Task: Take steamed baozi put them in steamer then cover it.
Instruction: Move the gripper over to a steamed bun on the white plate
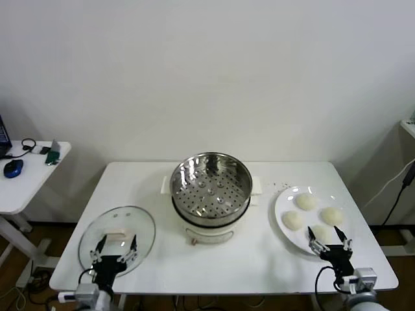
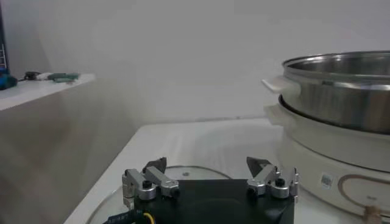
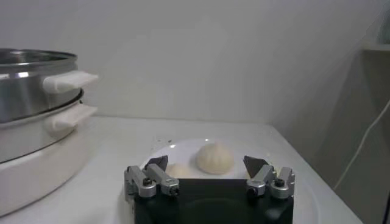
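Note:
The steel steamer [image 1: 211,184] stands empty on its white cooker base mid-table. Several cream-white baozi [image 1: 305,201] lie on a white plate [image 1: 280,206] at the right. The glass cover [image 1: 117,234] lies flat at the front left, its pale handle up. My left gripper [image 1: 117,245] hovers open over the cover's near edge, holding nothing. My right gripper [image 1: 329,244] is open at the plate's near edge, just before the nearest baozi [image 1: 319,232]. In the left wrist view the open gripper [image 2: 206,164] frames the cover [image 2: 189,173]. In the right wrist view the open gripper [image 3: 206,162] faces a baozi [image 3: 214,157].
A small white side table [image 1: 29,181] with a blue mouse and cables stands at the far left. A cable [image 1: 395,194] hangs at the right, beyond the table's edge. White wall behind. The steamer's side handle [image 3: 70,80] juts toward the plate.

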